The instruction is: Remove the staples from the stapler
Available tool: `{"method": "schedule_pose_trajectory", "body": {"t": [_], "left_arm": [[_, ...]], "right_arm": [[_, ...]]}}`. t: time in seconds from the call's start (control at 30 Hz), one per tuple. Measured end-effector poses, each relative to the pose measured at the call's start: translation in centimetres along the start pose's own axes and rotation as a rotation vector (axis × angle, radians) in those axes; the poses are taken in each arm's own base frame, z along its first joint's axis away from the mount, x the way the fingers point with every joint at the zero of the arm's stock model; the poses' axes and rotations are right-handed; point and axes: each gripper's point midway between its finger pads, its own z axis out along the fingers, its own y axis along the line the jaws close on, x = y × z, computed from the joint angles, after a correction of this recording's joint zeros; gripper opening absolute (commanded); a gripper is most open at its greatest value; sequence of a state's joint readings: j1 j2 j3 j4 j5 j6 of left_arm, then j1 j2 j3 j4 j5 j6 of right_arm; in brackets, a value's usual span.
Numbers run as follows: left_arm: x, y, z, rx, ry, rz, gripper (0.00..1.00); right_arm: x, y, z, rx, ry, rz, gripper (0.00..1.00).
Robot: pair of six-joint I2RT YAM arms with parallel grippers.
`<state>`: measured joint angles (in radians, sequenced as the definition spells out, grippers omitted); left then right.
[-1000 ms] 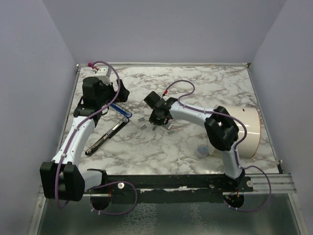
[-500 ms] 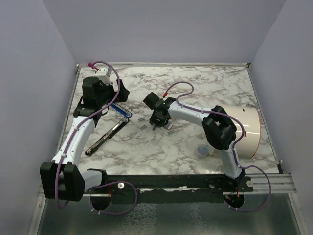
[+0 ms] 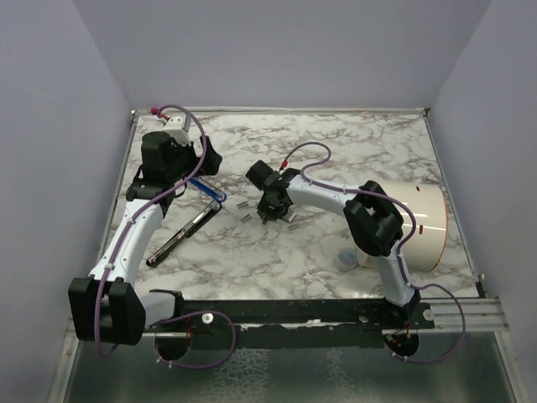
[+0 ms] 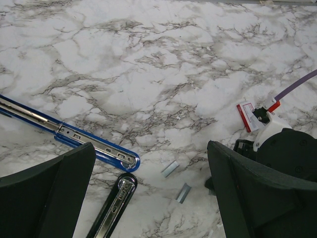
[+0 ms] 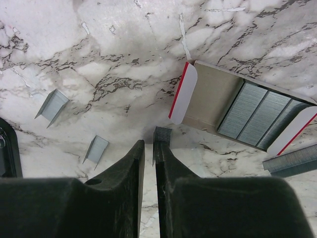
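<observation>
The stapler lies opened out flat at the left, its blue arm (image 3: 207,188) (image 4: 74,136) holding a silvery rail and its black arm (image 3: 180,233) (image 4: 116,201) pointing toward me. Short silvery staples lie loose on the marble (image 3: 242,210) (image 4: 170,169) (image 5: 52,106). My left gripper (image 3: 208,161) (image 4: 151,145) hangs wide open above the two stapler ends, holding nothing. My right gripper (image 3: 270,206) (image 5: 148,144) is low over the table and nearly closed, with one strip of staples (image 5: 162,135) sticking out at its right fingertip.
An open cardboard staple box (image 5: 223,99) (image 4: 246,116) with red-edged white flaps lies just beyond the right fingertips, partly filled with staple rows. A longer strip (image 5: 292,161) lies to its right. A large white roll (image 3: 419,222) and a small clear cap (image 3: 346,260) sit at the right.
The right gripper has crept slightly lower and its jaws have narrowed a touch. The left arm and the stapler have not moved.
</observation>
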<state>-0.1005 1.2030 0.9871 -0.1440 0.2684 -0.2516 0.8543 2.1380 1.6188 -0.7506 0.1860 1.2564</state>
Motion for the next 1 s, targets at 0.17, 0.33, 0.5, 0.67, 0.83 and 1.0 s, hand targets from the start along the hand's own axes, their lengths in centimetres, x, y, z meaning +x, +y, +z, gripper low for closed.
{"method": "schedule_pose_trajectory", "body": {"t": [0.17, 0.33, 0.5, 0.67, 0.83, 1.0], "left_arm": [[0.0, 0.0, 0.0, 0.000, 0.000, 0.000, 0.98], [0.0, 0.0, 0.0, 0.000, 0.000, 0.000, 0.98], [0.0, 0.0, 0.0, -0.001, 0.000, 0.000, 0.98], [0.0, 0.0, 0.0, -0.001, 0.000, 0.000, 0.98], [0.0, 0.0, 0.0, -0.001, 0.000, 0.000, 0.98], [0.0, 0.1, 0.0, -0.007, -0.001, 0.000, 0.98]], "right_arm": [[0.0, 0.0, 0.1, 0.005, 0.002, 0.002, 0.12], [0.0, 0.1, 0.1, 0.008, 0.003, 0.001, 0.09], [0.1, -0.1, 0.1, 0.014, 0.006, -0.005, 0.01], [0.1, -0.1, 0.1, 0.013, 0.006, -0.008, 0.01], [0.0, -0.2, -0.3, -0.003, -0.002, -0.004, 0.01], [-0.3, -0.6, -2.1, -0.060, -0.026, 0.009, 0.01]]}}
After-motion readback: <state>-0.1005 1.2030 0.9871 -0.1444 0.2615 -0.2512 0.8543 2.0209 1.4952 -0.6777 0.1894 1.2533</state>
